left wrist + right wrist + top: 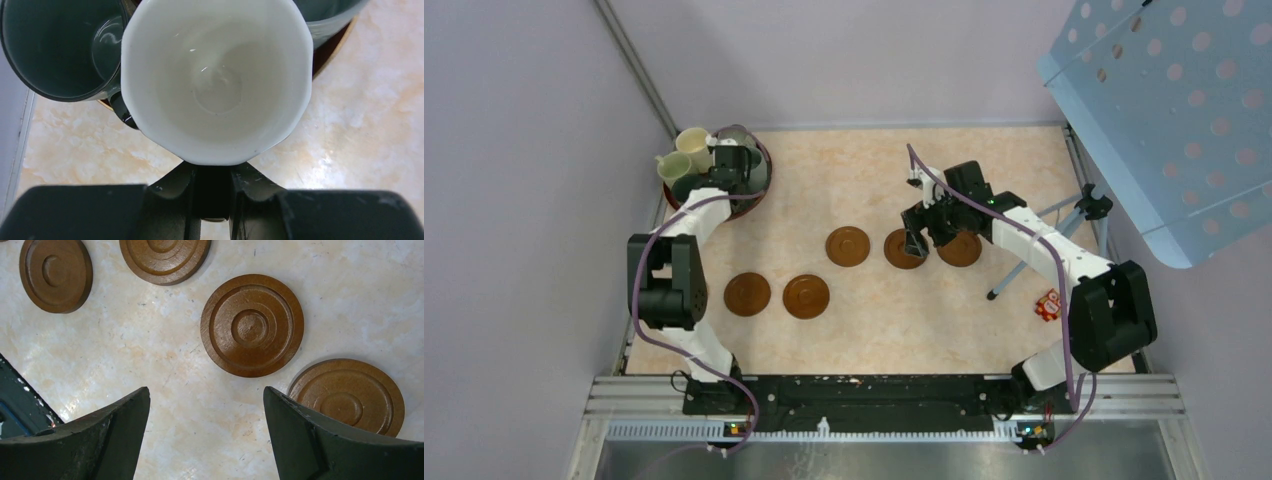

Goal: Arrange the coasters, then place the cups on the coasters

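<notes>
While the left gripper (215, 175) reaches over the dark red round tray (760, 200) at the far left corner of the beige marbled tabletop (874, 170), its fingers are pressed almost together at the near side of a cream-white faceted ceramic cup (215, 75), which stands mouth-up and fills the left wrist view; it seems to pinch the cup there, though whether by the rim or by a handle is hidden under the cup's wall; a dark green glazed cup (55, 45) sits just beside it on the left, and a grey-green cup (331, 17) stands at its right, over the tray's rim; from above, a pale yellow cup (694, 143) and a pale green cup (672, 166) show at the tray's far left edge; the right gripper (206, 395) hangs over the table with its fingers spread wide and nothing between them; five thin round brown wooden coasters lie flat on the table, well apart from the tray; a near pair (747, 294) lies side by side toward the left arm, and a farther row of three (848, 246) runs to the right, its middle disc partly covered by the right gripper; in the right wrist view one ringed coaster (251, 325) lies just ahead of the gap between the fingers, and another coaster (350, 397) sits partly behind the right finger.
</notes>
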Robot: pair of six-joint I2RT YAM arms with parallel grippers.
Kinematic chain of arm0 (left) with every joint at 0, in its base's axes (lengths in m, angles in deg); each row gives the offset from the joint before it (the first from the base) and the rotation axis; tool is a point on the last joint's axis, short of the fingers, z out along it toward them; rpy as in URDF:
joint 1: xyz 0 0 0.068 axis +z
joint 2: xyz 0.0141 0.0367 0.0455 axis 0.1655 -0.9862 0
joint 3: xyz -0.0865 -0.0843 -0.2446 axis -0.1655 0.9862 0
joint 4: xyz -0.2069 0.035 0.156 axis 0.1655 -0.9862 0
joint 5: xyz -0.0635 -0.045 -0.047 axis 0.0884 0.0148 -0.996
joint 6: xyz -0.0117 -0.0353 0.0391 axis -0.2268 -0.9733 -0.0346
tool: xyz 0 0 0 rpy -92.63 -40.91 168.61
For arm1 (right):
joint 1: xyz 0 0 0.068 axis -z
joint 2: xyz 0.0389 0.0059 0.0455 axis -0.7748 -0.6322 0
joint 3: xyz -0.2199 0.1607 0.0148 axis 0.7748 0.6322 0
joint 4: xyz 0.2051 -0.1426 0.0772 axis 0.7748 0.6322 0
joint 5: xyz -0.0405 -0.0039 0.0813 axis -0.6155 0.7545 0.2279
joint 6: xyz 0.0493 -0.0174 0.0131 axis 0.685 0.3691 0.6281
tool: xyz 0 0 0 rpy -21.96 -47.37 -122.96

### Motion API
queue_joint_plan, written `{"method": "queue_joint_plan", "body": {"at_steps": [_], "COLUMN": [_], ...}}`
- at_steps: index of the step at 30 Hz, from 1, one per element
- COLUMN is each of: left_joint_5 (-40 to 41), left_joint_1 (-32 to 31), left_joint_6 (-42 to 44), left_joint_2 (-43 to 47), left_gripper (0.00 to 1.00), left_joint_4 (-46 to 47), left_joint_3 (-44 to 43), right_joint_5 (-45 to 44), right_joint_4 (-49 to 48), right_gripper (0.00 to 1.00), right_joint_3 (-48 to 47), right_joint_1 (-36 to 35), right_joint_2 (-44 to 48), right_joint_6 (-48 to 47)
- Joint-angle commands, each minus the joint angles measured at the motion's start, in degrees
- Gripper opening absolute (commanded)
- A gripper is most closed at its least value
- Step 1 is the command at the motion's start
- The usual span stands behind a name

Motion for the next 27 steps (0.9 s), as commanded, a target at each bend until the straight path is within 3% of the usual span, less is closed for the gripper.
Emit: {"method": "queue_joint_plan", "body": {"at_steps": [1,9,14,17,27], "left_joint_5": [-3.5,-18.5,-34.5,-40.9,-49.5], "left_joint_1": [-0.1,-1.0,-4.1,-7.9,-23.8], "left_joint_6": [3.8,12.2,18.1,20.7,26.6], "left_joint_2": [8.6,13.5,13.5,12.1,3.3], "left_gripper": [0.0,0.0,0.0,0.0,0.0], "left_joint_4": [3.7,3.8,2.7,2.6,2.2], "left_joint_3": [-1.1,-2.9,-4.8,-5.7,-12.5], "right_joint_5": [3.5,11.5,15.3,16.4,26.3], "right_joint_4": [1.1,6.2,8.9,10.4,17.3], "right_gripper": [0.82,0.82,0.82,0.82,0.81], "right_joint_3": [-3.3,-4.7,-5.2,-6.0,-7.6], "right_joint_1": [0.8,0.8,0.8,0.8,0.8], "right_joint_2": [4.3,10.7,16.3,20.2,30.8], "right_joint_6": [-3.0,-9.5,-11.9,-13.1,-18.6]}}
